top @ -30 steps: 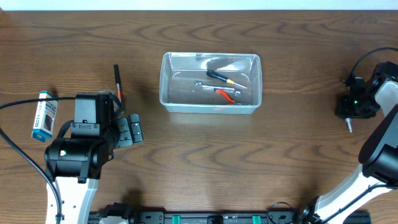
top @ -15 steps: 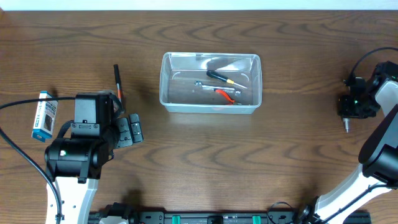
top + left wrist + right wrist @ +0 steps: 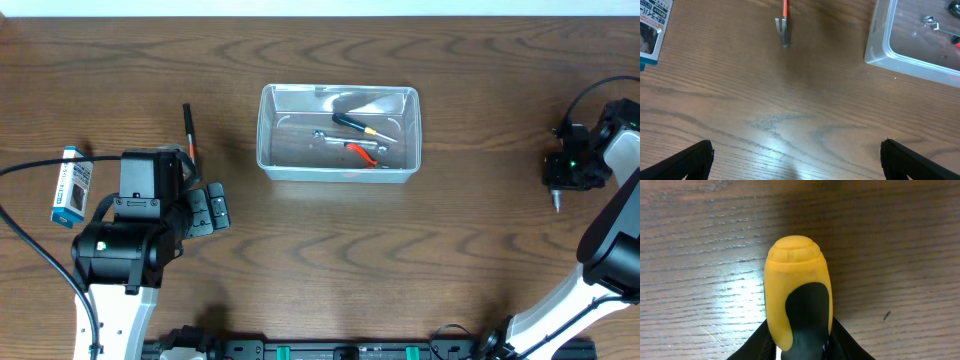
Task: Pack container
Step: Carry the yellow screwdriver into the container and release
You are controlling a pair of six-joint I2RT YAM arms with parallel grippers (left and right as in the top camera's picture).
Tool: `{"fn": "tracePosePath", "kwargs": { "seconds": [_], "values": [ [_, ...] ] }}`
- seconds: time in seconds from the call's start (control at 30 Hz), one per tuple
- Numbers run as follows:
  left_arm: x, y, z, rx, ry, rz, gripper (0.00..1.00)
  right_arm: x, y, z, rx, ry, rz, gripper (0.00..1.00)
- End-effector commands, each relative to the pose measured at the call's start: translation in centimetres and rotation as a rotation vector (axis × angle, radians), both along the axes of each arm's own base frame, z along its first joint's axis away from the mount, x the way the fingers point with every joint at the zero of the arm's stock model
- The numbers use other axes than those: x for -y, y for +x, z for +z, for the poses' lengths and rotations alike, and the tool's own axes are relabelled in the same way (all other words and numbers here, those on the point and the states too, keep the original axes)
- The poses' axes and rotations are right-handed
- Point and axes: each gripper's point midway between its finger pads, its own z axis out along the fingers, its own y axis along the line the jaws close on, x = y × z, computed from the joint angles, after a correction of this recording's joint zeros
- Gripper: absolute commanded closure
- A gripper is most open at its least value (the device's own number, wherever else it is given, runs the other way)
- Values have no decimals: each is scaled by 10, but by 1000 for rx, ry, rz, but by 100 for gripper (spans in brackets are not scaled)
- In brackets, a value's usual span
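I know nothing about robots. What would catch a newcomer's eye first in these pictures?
The clear container sits dead centre in the overhead view, with a few small hand tools already inside it. At the far right, the right gripper is closed on a yellow-and-black tool handle, which fills its wrist camera. On the left, the left gripper stands open, with a blue-and-white box nearby.

Screwdriver (image 3: 355,124) inside container (image 3: 262,130); cardboard box (image 3: 72,186) far to its left.

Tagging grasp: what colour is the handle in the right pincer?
Rounded tool handle is yellow with a black inlay; best in right wrist view.
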Motion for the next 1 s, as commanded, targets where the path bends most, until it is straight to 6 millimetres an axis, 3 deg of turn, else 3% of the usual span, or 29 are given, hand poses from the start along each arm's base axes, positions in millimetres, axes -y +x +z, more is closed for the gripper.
{"fn": "tracePosePath", "kwargs": {
  "seconds": [0.0, 0.2, 0.33, 0.47, 0.67, 0.97],
  "values": [
    [-1, 2, 5, 16, 6, 7, 2, -7, 2, -9, 0, 53, -30, 99],
    [-1, 2, 5, 16, 6, 7, 2, -12, 13, 11, 47, 30, -14, 99],
    [-1, 2, 5, 15, 6, 7, 2, -25, 28, 42, 119, -4, 31, 99],
    [-1, 2, 5, 15, 6, 6, 2, -52, 45, 82, 200, -35, 110, 99],
    [-1, 2, 5, 16, 6, 6, 2, -126, 69, 160, 340, -65, 296, 99],
    [-1, 2, 5, 16, 6, 6, 2, -274, 93, 276, 615, -55, 632, 99]
  ]
}}
